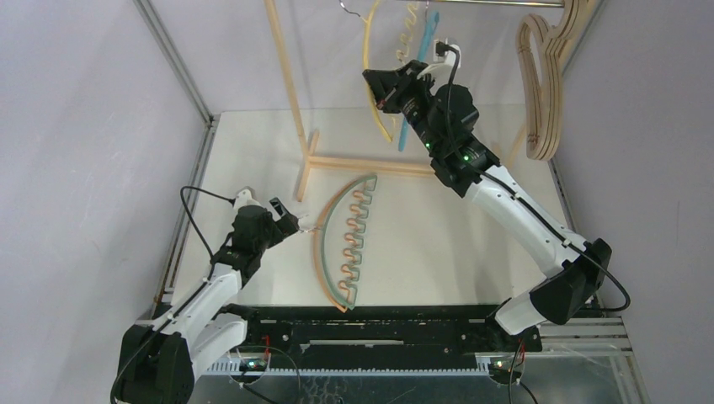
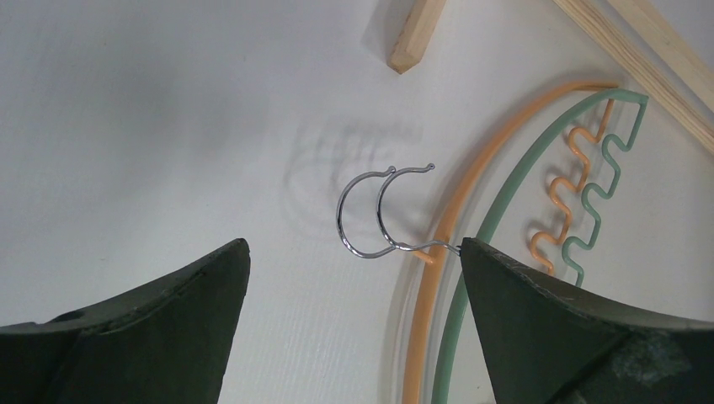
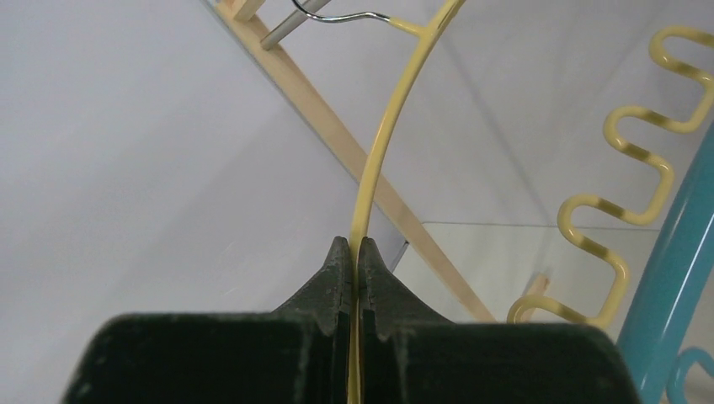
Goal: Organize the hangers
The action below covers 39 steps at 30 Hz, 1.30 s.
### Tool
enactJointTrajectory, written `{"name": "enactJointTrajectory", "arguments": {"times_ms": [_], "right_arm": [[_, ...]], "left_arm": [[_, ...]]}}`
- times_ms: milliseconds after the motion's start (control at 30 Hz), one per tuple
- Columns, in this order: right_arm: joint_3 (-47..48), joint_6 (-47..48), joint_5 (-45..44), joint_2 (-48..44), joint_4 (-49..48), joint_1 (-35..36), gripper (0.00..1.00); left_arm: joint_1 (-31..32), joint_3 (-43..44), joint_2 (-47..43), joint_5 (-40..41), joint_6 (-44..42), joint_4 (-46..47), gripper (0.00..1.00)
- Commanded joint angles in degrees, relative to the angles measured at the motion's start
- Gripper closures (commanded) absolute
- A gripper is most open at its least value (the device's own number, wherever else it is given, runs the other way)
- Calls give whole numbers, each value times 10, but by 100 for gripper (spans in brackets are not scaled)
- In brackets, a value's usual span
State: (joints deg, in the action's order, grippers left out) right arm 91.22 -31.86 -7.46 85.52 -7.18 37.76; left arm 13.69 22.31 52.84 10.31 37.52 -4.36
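Roughly halfway, by the look of it. On rack [image 1: 296, 101], top of frame: wooden hangers [image 1: 539, 84] upper right, teal hanger [image 1: 431, 34], and yellow hanger [image 1: 368, 59] pinched in right jaws. Left to hang: orange hanger [image 2: 419, 328] and green hanger [image 2: 512, 189], flat on desk [image 1: 438, 244] at centre. Left jaws spread beside hooks [image 2: 370, 210].

We can read no text, label, brand, number or sign on anything in these three views.

White arms [image 1: 515, 207], black joints [image 1: 568, 290], black cables [image 1: 208, 193]
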Motion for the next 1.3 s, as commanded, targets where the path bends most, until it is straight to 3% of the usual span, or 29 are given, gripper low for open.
{"name": "enactJointTrajectory", "arguments": {"times_ms": [0, 533, 700, 833, 967, 1100, 1267], "right_arm": [[8, 2, -14, -14, -62, -13, 100], [-60, -14, -109, -42, -10, -18, 99], [-84, 34, -138, -82, 16, 6, 54], [-106, 125, -226, -125, 18, 74, 33], [-126, 223, -287, -161, 18, 161, 20], [-138, 274, -294, -168, 69, 246, 18], [-169, 228, -290, -133, 179, 306, 18]], "left_arm": [[-3, 11, -4, -2, -6, 20, 0], [-3, 6, -4, -5, -6, 19, 0], [-3, 8, 0, -6, -6, 20, 0], [-3, 10, 3, -8, -6, 20, 0], [-3, 11, 8, -6, -7, 21, 1], [-3, 11, 19, -5, -7, 25, 1], [-3, 11, 31, -8, -1, 33, 0]]}}
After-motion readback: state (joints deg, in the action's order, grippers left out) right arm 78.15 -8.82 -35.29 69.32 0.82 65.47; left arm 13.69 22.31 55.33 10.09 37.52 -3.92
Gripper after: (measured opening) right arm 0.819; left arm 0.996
